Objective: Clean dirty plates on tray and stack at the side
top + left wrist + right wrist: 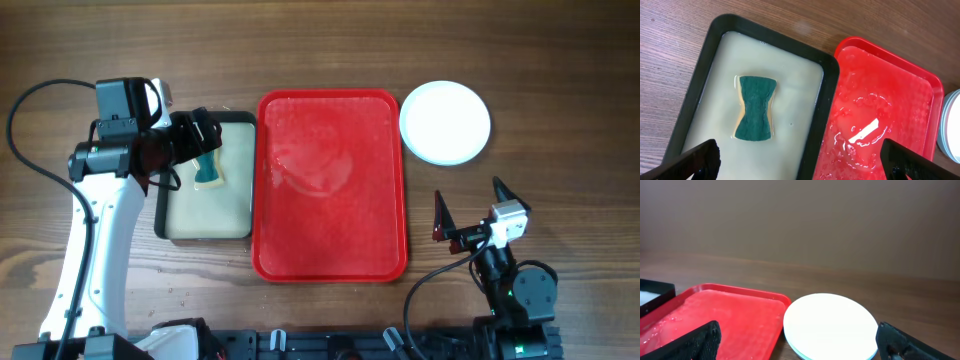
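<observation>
The red tray (330, 185) lies mid-table, wet and glistening, with no plate on it; it also shows as the red tray (880, 100) and the red tray (725, 315) in the wrist views. The plates (445, 122) sit stacked on the wood to the tray's upper right, a white one on top and a pale blue rim under it (832, 325). My left gripper (197, 135) hangs open over the smaller black-rimmed tray, holding nothing (800, 157). My right gripper (470, 203) stands open and empty below the stack, facing it (797, 342).
A black-rimmed tray (160, 215) with a beige inside lies against the red tray's left side. A green and yellow sponge (756, 107) rests in it in shallow liquid. The left arm's black cable (30, 130) loops at the far left.
</observation>
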